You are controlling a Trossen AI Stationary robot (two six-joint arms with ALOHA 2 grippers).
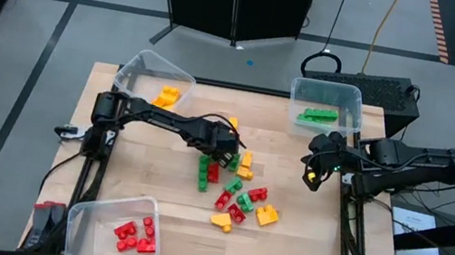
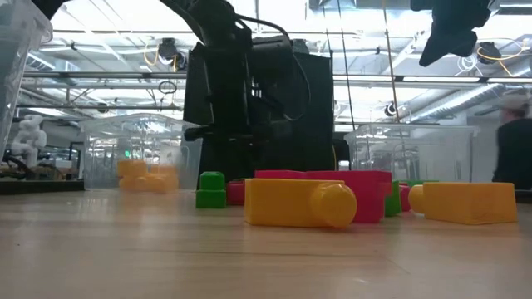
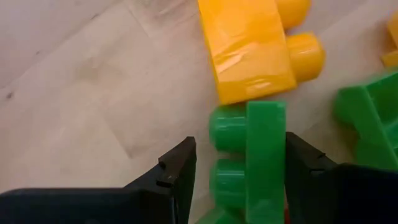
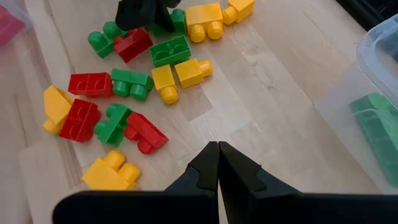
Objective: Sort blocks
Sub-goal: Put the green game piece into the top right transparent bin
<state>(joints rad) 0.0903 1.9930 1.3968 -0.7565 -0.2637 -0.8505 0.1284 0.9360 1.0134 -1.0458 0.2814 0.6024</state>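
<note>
Left gripper on green block

High: left gripper [image 1: 222, 151] down in blocks [image 1: 235, 193] mid-table; right gripper [image 1: 312, 176] waits near green bin [image 1: 353, 100].
L wrist: fingers [image 3: 177, 174] half-open, straddling green block [image 3: 252, 155].
R wrist: jaws closed, empty.

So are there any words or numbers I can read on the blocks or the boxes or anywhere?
None can be read.
Blocks: plain red, yellow and green, no letters or numbers.
Clear bins: no label visible.
White sheet on the floor beside the table: there may be print on it, but it is too small to read.
Room behind the table in the low view: no sign is legible.
</note>
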